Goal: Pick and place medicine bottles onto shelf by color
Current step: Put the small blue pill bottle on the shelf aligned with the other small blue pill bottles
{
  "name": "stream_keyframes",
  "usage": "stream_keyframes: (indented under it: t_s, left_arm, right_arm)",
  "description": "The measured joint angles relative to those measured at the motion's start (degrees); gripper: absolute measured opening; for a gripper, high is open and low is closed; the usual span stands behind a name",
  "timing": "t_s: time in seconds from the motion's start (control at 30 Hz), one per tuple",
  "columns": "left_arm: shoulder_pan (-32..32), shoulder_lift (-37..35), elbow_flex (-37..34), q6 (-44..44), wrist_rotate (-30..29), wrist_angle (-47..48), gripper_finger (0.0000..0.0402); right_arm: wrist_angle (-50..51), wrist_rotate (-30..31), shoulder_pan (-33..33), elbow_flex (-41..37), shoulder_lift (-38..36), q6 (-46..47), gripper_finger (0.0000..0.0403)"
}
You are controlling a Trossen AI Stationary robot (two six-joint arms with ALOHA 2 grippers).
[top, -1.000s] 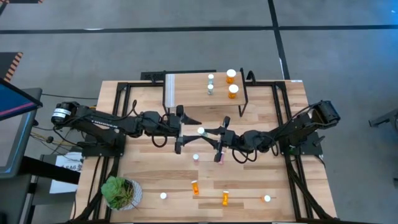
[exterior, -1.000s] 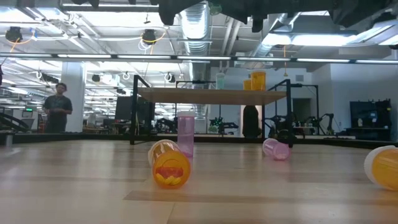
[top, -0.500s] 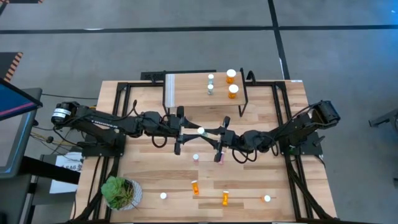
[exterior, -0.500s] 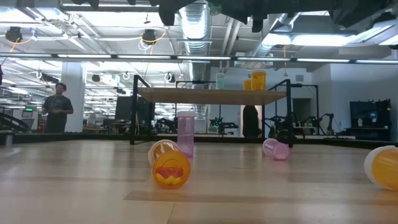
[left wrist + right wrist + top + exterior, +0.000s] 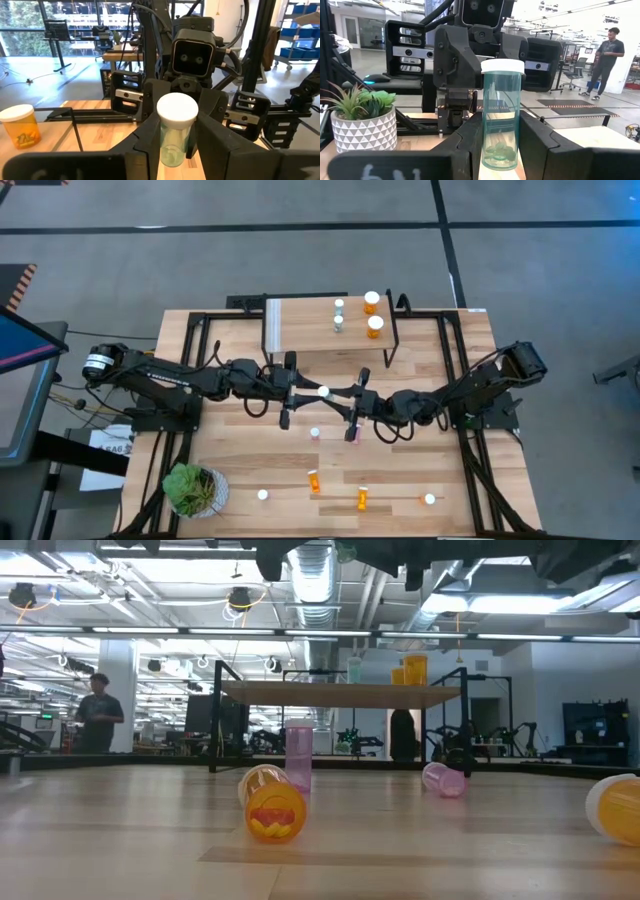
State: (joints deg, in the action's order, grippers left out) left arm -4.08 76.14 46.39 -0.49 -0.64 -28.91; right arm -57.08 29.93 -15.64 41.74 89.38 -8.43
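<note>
Mid-table | both hands (image 5: 322, 392) clamp one green bottle (image 5: 502, 117) | upright

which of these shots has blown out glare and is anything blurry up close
Right wrist view: the room behind the green bottle is washed out at upper right. Left wrist view: bright windows behind, near fingers soft. Low view: the orange bottle lying nearest looks slightly soft.

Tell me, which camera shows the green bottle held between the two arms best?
The right wrist view: the green bottle fills it, upright, pills visible inside. The left wrist view shows mostly its cap; the high view only a white dot; the low view misses it.
</note>
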Motion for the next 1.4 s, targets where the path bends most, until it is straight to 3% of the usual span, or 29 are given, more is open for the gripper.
stream_keyframes:
  t_s: [0.27,0.5,0.7,0.8,1.0,1.2,1.4]
  left_arm:
    - [0.0,0.02,-0.11,-0.1,0.14,0.22,0.0089]
    - [0.0,-0.02,-0.07,-0.15,0.21,-0.3,0.0089]
    - [0.0,-0.02,-0.07,1.04,-2.92,-0.56,0.0089]
    - [0.28,-0.02,-0.07,2.16,-7.17,0.27,0.0089]
    - [4.38,-0.02,4.55,1.59,-7.67,10.73,0.0089]
    - [8.59,-0.02,7.3,3.7,-7.63,12.93,0.0089]
    - [13.04,4.48,8.2,2.63,-2.32,10.72,0.0089]
  right_arm:
    - [2.21,-0.02,0.0,0.11,-0.08,0.35,0.0132]
    - [6.64,0.14,0.0,0.0,-1.29,0.45,0.0208]
    - [21.44,1.24,-0.17,0.0,-7.38,3.17,0.0266]
    - [30.33,5.42,-1.04,0.0,-12.14,6.62,0.027]
    - [41.52,10.91,-4.17,0.0,-20.64,10.43,0.027]
    - [42.01,15.65,-7.69,0.0,-23.2,9.51,0.027]
    - [42.03,18.8,-9.09,0.0,-22.54,7.96,0.027]
